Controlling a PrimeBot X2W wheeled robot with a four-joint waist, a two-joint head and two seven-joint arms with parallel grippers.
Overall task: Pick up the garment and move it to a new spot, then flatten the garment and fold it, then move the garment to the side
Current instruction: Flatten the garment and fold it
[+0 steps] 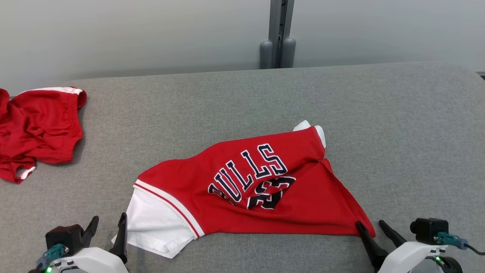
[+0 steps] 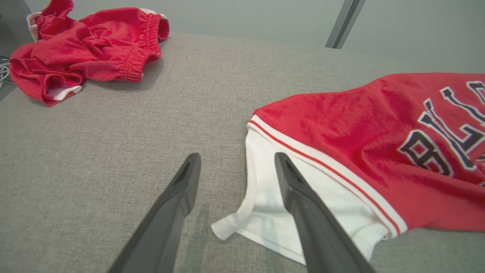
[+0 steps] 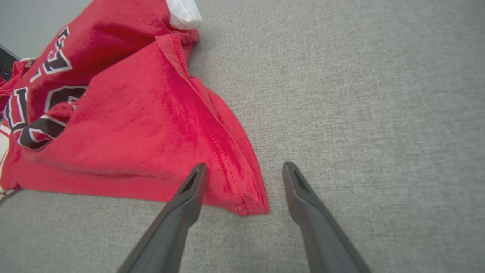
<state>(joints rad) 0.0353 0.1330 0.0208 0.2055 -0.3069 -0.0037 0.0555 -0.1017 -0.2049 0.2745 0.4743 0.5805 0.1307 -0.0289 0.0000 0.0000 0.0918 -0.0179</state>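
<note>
Red jersey (image 1: 246,182) lies crumpled between the gaping left pincer (image 1: 109,218) and right pincer (image 1: 369,223), whose open jaws straddle its corners, so closing shallow may pinch one layer and slip.

Both arms were held low in front of the robot, pale forearms showing. The left gripper (image 1: 109,217) had its two dark fingers spread wide, pointing forward. The right gripper (image 1: 369,223) was likewise spread, leaning slightly left, and neither held anything.
</note>
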